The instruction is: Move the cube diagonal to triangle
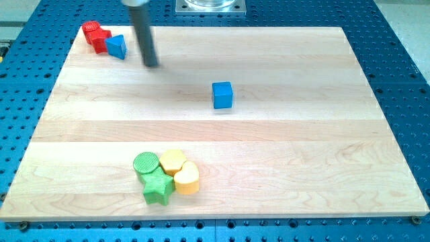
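Blue cube sits square-on, well apart from blue triangle.

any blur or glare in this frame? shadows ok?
Camera view: the dark rod is motion-blurred, my tip soft-edged right of the blue triangular block; the blue cube is sharp; mild sheen on the pale wooden board; shadows short, soft.

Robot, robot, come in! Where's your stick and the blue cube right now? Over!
My tip up top, right of blue triangle. Blue cube mid-board, untouched, off to tip's right. Nothing between them.
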